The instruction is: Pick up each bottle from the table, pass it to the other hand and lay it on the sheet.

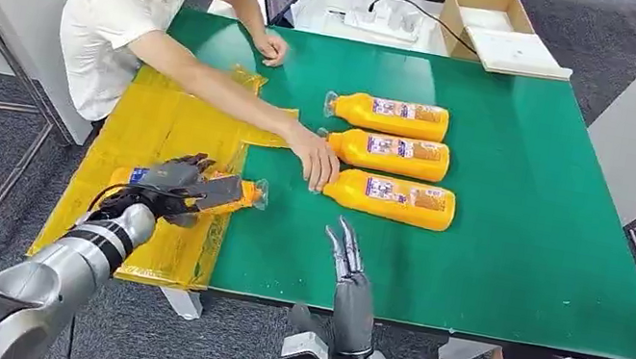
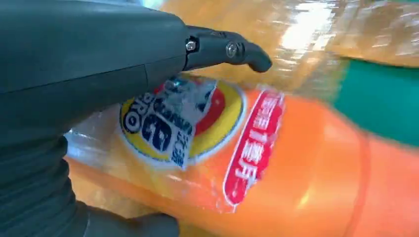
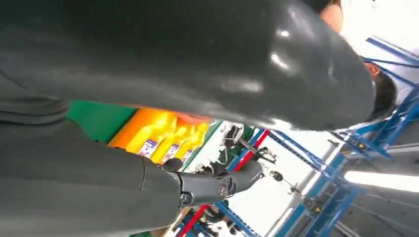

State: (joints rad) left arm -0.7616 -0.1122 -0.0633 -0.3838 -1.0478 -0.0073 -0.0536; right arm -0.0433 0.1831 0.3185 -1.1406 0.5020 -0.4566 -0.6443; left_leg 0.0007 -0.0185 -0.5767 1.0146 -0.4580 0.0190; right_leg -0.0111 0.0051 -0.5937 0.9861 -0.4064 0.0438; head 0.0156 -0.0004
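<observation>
- The green table (image 1: 513,271) carries a yellow sheet (image 1: 157,128) along its left side; the sheet's outer border overhangs the table's left edge, and its near corner reaches the front edge.
- Three orange bottles lie on their sides in a column near the table's centre: far bottle (image 1: 390,116), middle bottle (image 1: 391,154), near bottle (image 1: 396,200). Caps point toward the sheet. The three lie just beside one another.
- Bare green surface extends to the right of the column and between the column and the front edge.
- A seated person reaches across the sheet; the person's hand (image 1: 317,160) rests at the cap end of the near bottle, between the sheet and the column.
- The left hand (image 1: 171,186) is over the near part of the sheet, fingers open over a fourth bottle (image 1: 229,194). This bottle lies roughly level, cap toward the table's centre.
- The right hand (image 1: 348,255) stands at the front edge of the table, fingers straight and extended, holding nothing, well apart from the near bottle.
- Label on the fourth bottle (image 2: 207,163): a round yellow-rimmed emblem with blue lettering, and a red oval with white characters; neither is legible owing to blur.
</observation>
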